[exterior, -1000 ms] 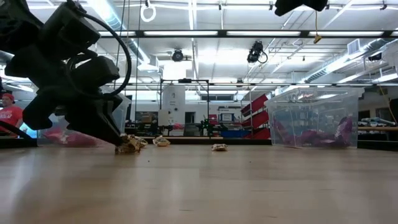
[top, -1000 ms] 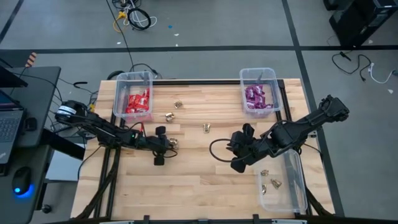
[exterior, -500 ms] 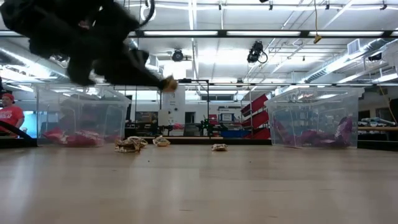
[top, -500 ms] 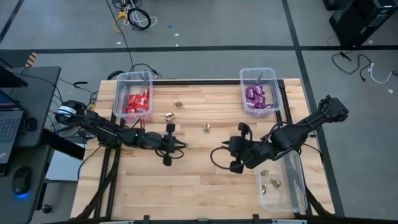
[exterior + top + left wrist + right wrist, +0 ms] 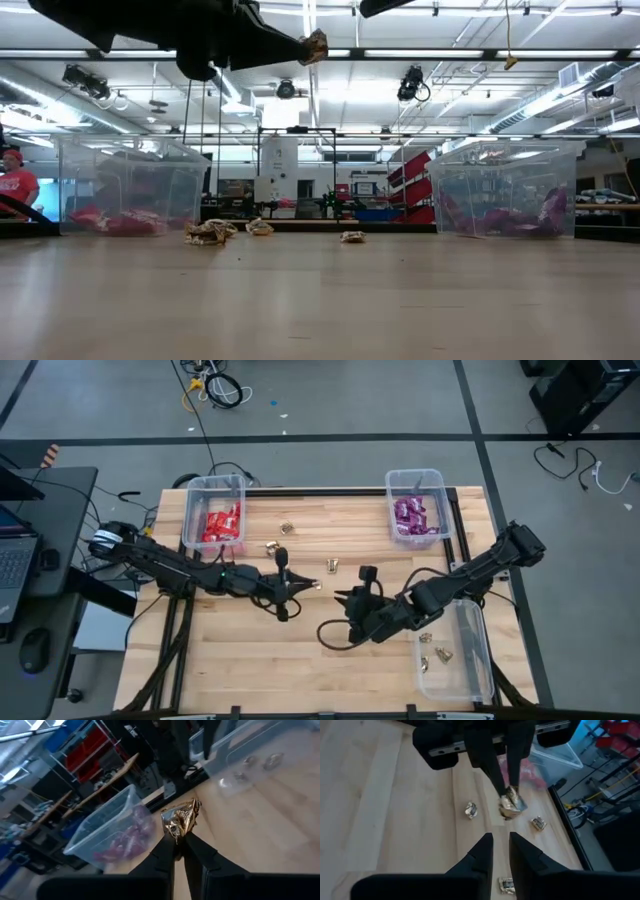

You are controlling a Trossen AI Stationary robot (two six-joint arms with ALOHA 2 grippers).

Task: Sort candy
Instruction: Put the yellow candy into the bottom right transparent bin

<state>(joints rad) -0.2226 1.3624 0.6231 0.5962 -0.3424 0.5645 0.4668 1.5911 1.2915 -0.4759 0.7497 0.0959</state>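
Far left in the high view, a desk with a laptop [image 5: 12, 560] sits off the table, and the bin of red packets [image 5: 214, 525] stands at the upper left of the light wooden table [image 5: 300, 660]. Just right of it, the left gripper [image 5: 310, 586] is lifted near the middle of the frame, its fingers clamped on a gold foil piece [image 5: 181, 819] by one crumpled edge only. That thin pinch is the risk, in my judgement: a quick swing could let the foil slip and drop short of the long clear bin [image 5: 470, 650] at the lower right, where other gold pieces already lie. The right gripper [image 5: 340, 598] hangs just beside it, fingers a little apart and empty, so the two arms could also knock together mid-table. Three loose gold pieces [image 5: 273, 547] lie on the bare planks at upper centre. The bin of purple packets [image 5: 417, 515] stands at the upper right. The low view shows a wide workshop with strip lights, red shelving, and a person in red [image 5: 14, 183] at the far left edge.
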